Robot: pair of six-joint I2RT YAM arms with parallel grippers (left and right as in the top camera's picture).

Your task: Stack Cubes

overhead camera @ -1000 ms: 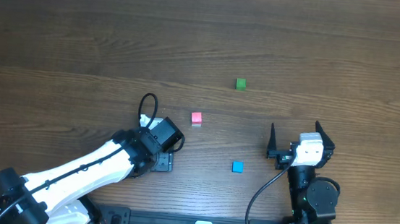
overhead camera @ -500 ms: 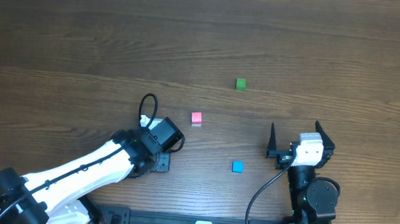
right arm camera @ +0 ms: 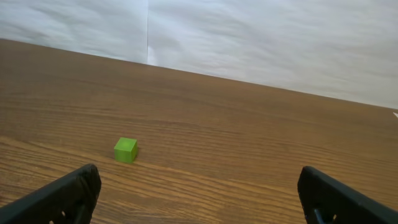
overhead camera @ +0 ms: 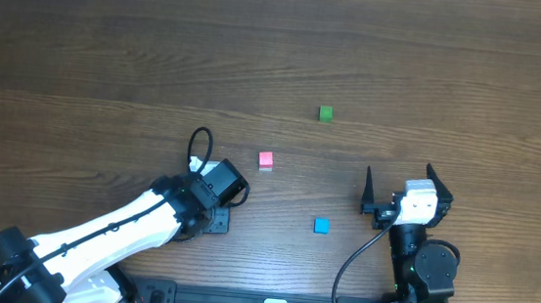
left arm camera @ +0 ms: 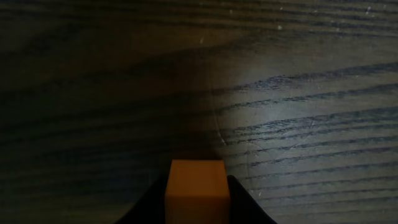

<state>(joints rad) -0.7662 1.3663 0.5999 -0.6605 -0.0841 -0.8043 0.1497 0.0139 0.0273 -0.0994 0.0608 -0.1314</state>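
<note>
The pink cube (overhead camera: 266, 158) sits flat on the dark wood-grain tabletop (overhead camera: 113, 40), its edges about square with the grain. Every cube has equal sides, so none has a long axis.

From the pink cube, the green cube (overhead camera: 326, 113) lies farther from the arm bases and toward the right arm's side, well apart. The blue cube (overhead camera: 321, 226) lies nearer the bases, also toward the right arm's side, and its edges are likewise square with the grain. All 3 are small, matte, sharp-edged blocks, each alone on the wood.

The left claw (overhead camera: 216, 213) is on the left arm's side of the pink cube and nearer the bases, pointing down close to the tabletop. In the left wrist view its 2 dark fingers clamp an orange cube (left arm camera: 197, 183) from both sides. The cube's flat side faces lie along the fingers and its smooth upper face shows to the camera, over shadowed grain.

The right claw (overhead camera: 398, 173) is well off toward the right arm's side of the pink cube, with its 2 black fingers spread wide and nothing between them. In the right wrist view the green cube (right arm camera: 125, 150) rests on the wood ahead of it, with a white backdrop (right arm camera: 249, 37) beyond the tabletop's far edge.
</note>
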